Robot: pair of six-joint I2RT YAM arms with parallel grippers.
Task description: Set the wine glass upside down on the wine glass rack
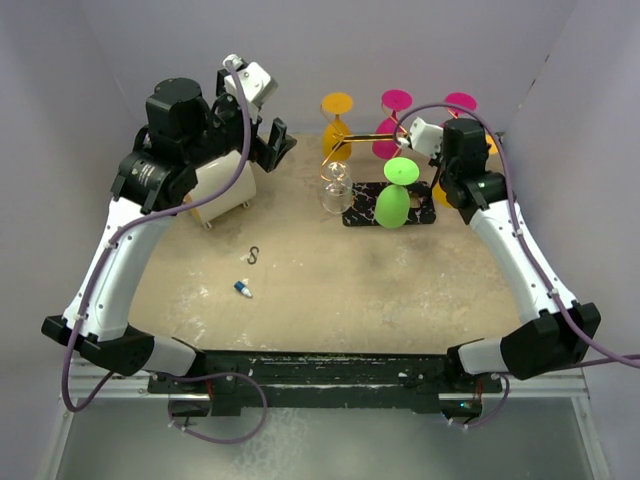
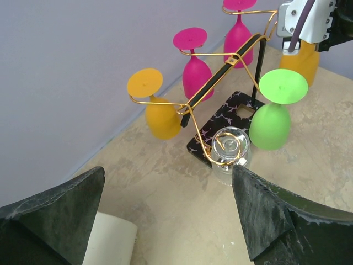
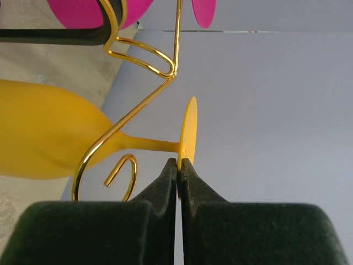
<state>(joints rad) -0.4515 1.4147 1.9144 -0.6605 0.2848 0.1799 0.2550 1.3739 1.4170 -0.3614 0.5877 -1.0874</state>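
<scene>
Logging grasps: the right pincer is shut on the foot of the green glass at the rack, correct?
No, wrong colour. The right pincer is shut on the foot of the yellow glass at the rack; the right wrist view shows it.

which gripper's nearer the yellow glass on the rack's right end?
Right. The right gripper is shut on the foot edge of that yellow glass. The left gripper hangs open off to the left of the rack, apart from it, near the white cylinder.
</scene>
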